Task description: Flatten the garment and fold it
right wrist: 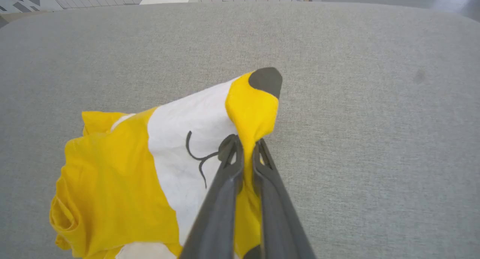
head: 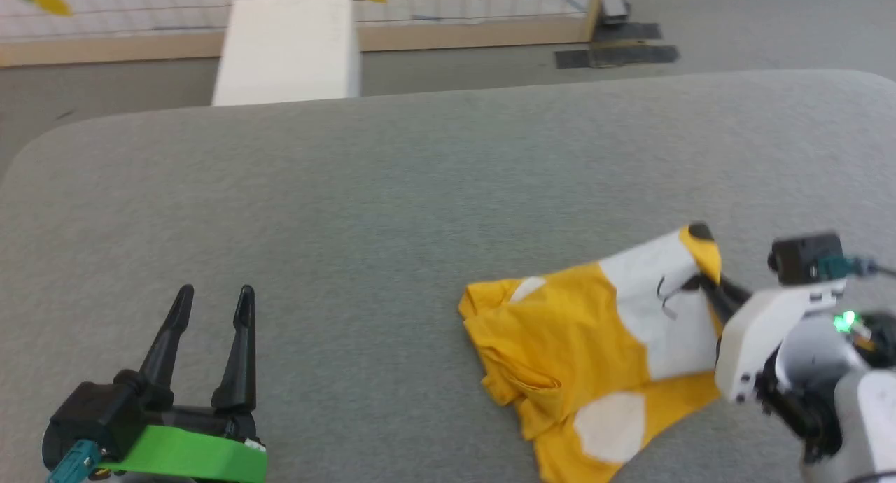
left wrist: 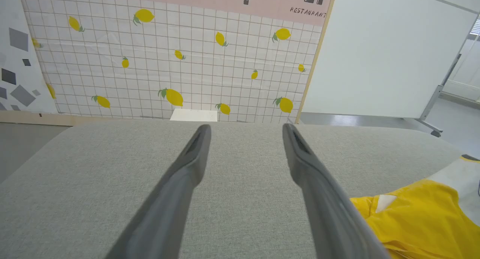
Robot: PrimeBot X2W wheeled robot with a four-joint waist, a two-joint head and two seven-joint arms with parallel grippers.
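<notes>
The garment (head: 574, 343) is a bright yellow T-shirt with white patches, lying crumpled at the right front of the grey table (head: 392, 189). My right gripper (head: 703, 283) is shut on a raised yellow fold at the garment's right side, lifting it into a peak. In the right wrist view the right gripper (right wrist: 245, 148) pinches that fold of the garment (right wrist: 123, 169) beside a black whisker print. My left gripper (head: 213, 301) stands open over bare table at the lower left, well apart from the cloth. In the left wrist view the left gripper (left wrist: 245, 133) is open, with the garment (left wrist: 420, 217) at the lower right.
A white box (head: 287, 49) stands on the floor beyond the table's far edge, before a lemon-print tiled wall (left wrist: 168, 60). A white panel (left wrist: 382, 52) stands at the right. Bare grey table (right wrist: 375, 101) spreads left of and behind the garment.
</notes>
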